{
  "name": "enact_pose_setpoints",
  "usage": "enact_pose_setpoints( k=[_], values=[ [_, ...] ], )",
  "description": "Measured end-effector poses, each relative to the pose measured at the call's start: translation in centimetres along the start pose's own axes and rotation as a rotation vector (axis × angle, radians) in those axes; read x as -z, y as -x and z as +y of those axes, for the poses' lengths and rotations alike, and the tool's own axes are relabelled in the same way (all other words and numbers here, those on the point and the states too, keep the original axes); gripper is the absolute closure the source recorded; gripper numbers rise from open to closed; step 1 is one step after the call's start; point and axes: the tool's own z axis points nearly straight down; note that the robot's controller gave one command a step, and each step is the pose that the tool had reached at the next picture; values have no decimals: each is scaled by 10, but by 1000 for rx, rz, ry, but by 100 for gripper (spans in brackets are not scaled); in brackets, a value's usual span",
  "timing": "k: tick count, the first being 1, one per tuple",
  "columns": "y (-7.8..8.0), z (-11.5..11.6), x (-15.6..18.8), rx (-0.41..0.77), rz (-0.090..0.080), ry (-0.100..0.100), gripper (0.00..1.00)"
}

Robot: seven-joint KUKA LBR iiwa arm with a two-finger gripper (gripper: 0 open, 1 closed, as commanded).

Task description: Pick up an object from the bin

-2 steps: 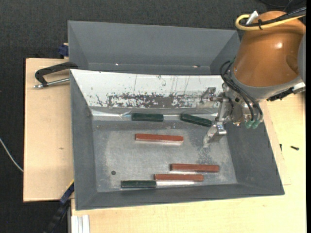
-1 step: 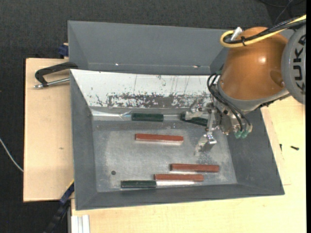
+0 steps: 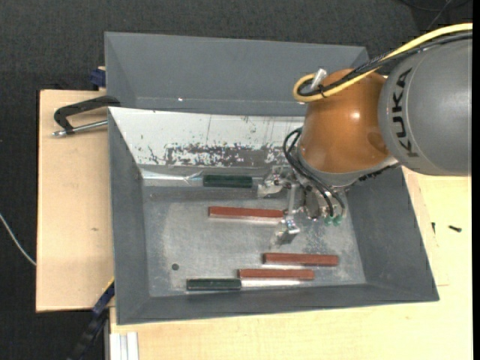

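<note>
So, the big grey bin [image 3: 124, 216] takes up most of the view, and its sloped walls are probably why everything loose ends up on the flat floor instead of along the sides. The arm [image 3: 435, 103] comes in from the right with its orange cover [image 3: 341, 130] hanging over the back right of the floor. The wrist points pretty much straight down, which makes sense to me for taking thin flat stuff from above. Everything in there is a long thin stick lying flat, all roughly parallel. There's a dark green stick [image 3: 227, 180] near the back wall, a red-brown stick [image 3: 244, 214] in the middle, and a reddish stick [image 3: 300, 259] toward the front right. Just in front of that, a red and pale stick [image 3: 276, 275] lies end to end with a second green stick [image 3: 213, 284] along the front wall. The tool [image 3: 288, 229] sits low at the right end of the red-brown stick, at or just beside its tip, so my guess is that one's the candidate. It's lying on the floor, not lifted. I honestly can't tell how far open the tool is or whether it has hold of anything, since the cables clutter it up. Going for an end rather than the middle seems risky to me, because a stick gripped off-centre could swing or slip. Smallest thing is a tiny dark speck [image 3: 175, 268] on the floor front left, well away from the tool.
</note>
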Motion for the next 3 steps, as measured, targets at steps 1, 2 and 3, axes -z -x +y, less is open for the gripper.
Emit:
enact_pose_setpoints(
  k=[1,2,3],
  values=[
    [4,6,-23,1,0,3,0],
    [-1,-10,-39,31,13,0,0],
    [60,32,-93,16,3,2,100]
  ],
)
